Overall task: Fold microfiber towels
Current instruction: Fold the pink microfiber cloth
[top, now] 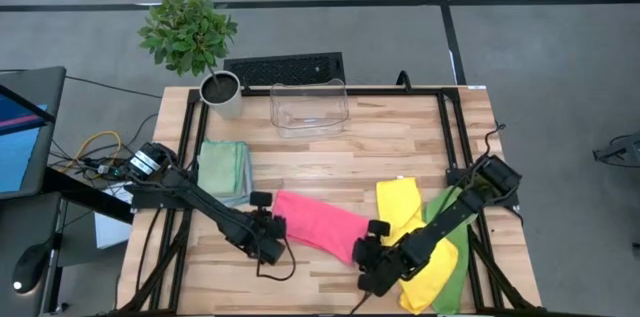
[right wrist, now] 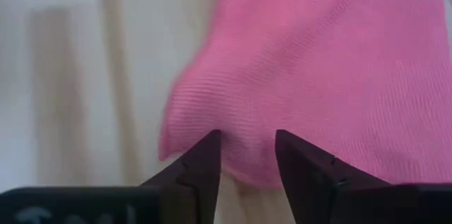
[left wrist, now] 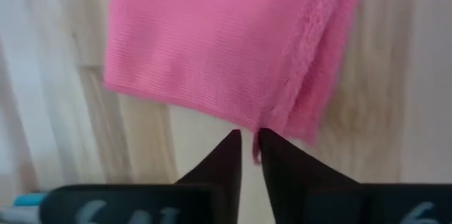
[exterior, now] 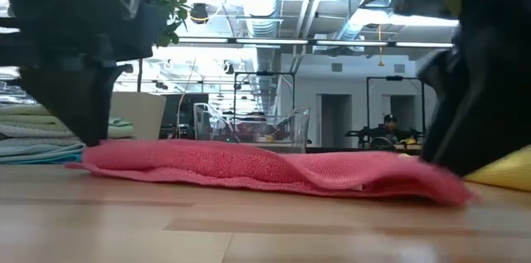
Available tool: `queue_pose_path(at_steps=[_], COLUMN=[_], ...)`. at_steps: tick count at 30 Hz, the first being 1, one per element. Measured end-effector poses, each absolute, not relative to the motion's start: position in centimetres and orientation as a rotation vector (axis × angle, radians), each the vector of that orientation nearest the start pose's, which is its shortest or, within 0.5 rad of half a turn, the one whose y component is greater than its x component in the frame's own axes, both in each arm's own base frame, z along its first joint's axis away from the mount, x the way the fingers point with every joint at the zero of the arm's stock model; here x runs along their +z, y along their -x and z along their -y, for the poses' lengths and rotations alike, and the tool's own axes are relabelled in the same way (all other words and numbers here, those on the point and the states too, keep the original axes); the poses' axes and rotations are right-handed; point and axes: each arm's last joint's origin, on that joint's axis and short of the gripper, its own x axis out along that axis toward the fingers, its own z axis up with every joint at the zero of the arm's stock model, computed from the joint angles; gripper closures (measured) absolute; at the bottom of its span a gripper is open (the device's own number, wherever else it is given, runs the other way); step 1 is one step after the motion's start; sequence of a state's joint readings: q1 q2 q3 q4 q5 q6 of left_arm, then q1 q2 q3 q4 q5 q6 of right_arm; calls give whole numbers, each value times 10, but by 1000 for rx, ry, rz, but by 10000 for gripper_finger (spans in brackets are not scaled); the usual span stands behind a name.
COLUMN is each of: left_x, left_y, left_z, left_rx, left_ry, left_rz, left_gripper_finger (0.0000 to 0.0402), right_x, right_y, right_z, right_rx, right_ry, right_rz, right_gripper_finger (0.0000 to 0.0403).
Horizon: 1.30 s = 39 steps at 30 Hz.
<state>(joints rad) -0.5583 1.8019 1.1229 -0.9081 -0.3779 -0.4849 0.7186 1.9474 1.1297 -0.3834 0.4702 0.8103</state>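
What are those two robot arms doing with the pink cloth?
They are folding towels. The pink towel lies folded flat on the wooden table. The left gripper sits at one end, its fingers almost closed with a bit of the edge between their tips. The right gripper is at the other end, open. Folded towels are stacked nearby; yellow and green ones wait.
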Motion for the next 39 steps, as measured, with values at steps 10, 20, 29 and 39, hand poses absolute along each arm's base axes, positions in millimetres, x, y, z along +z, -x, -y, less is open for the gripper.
queue_pose_path(at_steps=[10, 20, 29, 39], left_x=[159, 181, 194, 168], left_y=[-260, -260, -274, -294], left_z=[151, 160, 146, 131], left_rx=[230, 378, 418, 120], left_ry=[-308, -304, -320, -91], left_rz=[-1449, -1285, -1144, -1182], left_gripper_finger=[265, 277, 301, 292], right_x=[133, 149, 152, 149], right_y=[-268, -264, -253, -259], right_z=[-215, -212, -192, -184], right_rx=[-360, -402, -589, -458], right_ry=[-70, -28, 24, 141], right_rz=[-1028, -972, -1028, -1160], right_gripper_finger=[276, 291, 259, 154])
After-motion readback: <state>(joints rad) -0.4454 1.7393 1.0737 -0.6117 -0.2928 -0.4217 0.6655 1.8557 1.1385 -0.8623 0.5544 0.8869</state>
